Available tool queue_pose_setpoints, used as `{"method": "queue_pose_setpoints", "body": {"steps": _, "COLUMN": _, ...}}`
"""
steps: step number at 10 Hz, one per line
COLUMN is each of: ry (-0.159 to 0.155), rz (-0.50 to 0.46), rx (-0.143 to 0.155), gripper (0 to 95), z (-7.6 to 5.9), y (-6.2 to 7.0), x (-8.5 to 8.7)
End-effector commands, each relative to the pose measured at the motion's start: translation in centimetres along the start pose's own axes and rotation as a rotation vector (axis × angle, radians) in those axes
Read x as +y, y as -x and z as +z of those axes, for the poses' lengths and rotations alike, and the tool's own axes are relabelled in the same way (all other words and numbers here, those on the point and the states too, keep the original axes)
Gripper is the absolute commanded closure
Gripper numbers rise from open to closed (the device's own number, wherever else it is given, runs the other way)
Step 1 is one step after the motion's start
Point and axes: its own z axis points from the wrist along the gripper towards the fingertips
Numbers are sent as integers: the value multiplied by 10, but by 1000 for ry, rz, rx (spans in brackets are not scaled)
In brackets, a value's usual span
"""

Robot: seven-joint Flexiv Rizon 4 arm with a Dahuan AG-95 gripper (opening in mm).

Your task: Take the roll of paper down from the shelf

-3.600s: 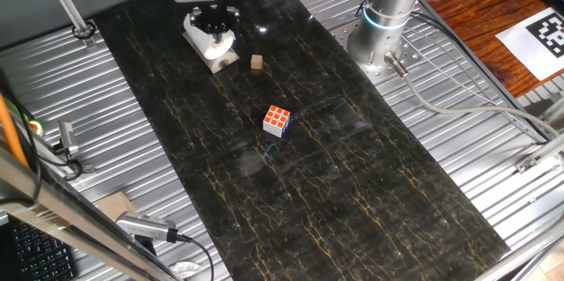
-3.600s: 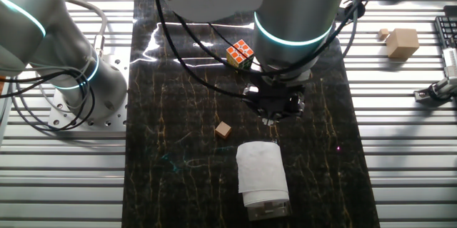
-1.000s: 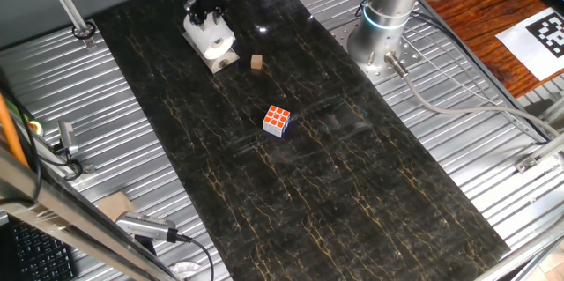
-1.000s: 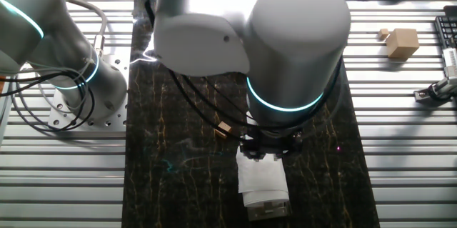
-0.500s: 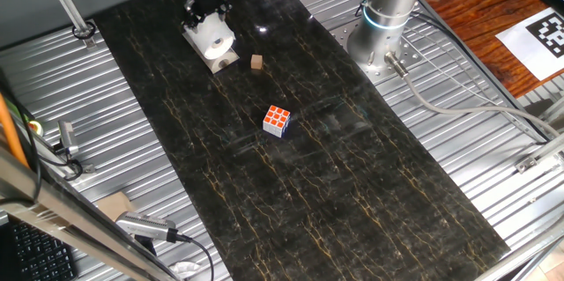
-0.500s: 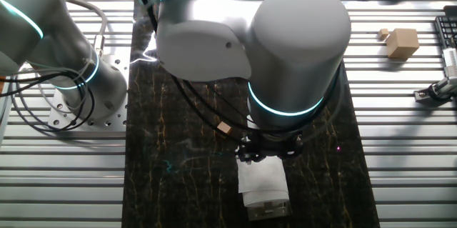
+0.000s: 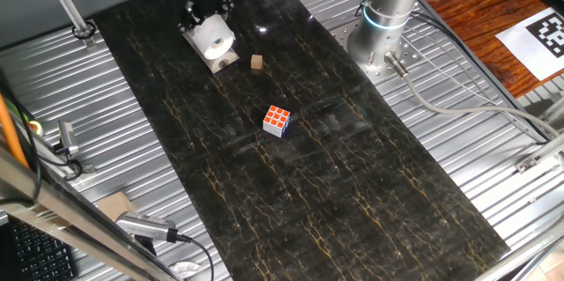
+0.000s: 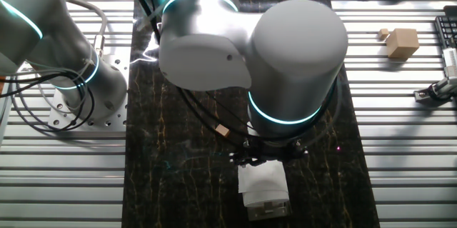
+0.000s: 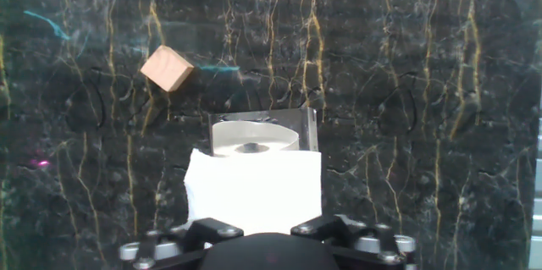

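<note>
The roll of paper is a fat white cylinder lying on a small pale shelf at the far end of the dark table. It also shows in the other fixed view and fills the lower middle of the hand view, with its hollow core facing away. My gripper hangs right over the roll's back part. Its dark fingers stand apart on either side of the roll, open. The fingertips are hidden in the hand view.
A small tan wooden block lies just beside the shelf. An orange-and-white puzzle cube sits mid-table. The arm's base stands at the table's right edge. A bigger wooden block lies off the mat.
My hand has moved from beside the roll to over it and come down. Its fingers now straddle the roll. The roll, block and cube have not moved.
</note>
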Motion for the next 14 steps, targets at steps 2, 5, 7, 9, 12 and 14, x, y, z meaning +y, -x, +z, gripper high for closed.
{"method": "queue_pose_setpoints", "body": {"steps": 2, "ry": 1, "rz": -3, "rx": -9, "gripper": 0, "z": 6, "y": -1, "x": 0}}
{"method": "queue_pose_setpoints", "body": {"steps": 5, "ry": 4, "rz": 11, "rx": -35, "gripper": 0, "z": 15, "y": -1, "x": 0}}
{"method": "queue_pose_setpoints", "body": {"steps": 7, "ry": 5, "rz": 17, "rx": -54, "gripper": 0, "z": 21, "y": 0, "x": 1}}
{"method": "queue_pose_setpoints", "body": {"steps": 9, "ry": 3, "rz": 16, "rx": -61, "gripper": 190, "z": 24, "y": 1, "x": 2}}
{"method": "queue_pose_setpoints", "body": {"steps": 12, "ry": 0, "rz": 47, "rx": -68, "gripper": 760, "z": 27, "y": 2, "x": 4}}
{"method": "queue_pose_setpoints", "body": {"steps": 14, "ry": -3, "rz": 65, "rx": -68, "gripper": 950, "z": 27, "y": 2, "x": 5}}
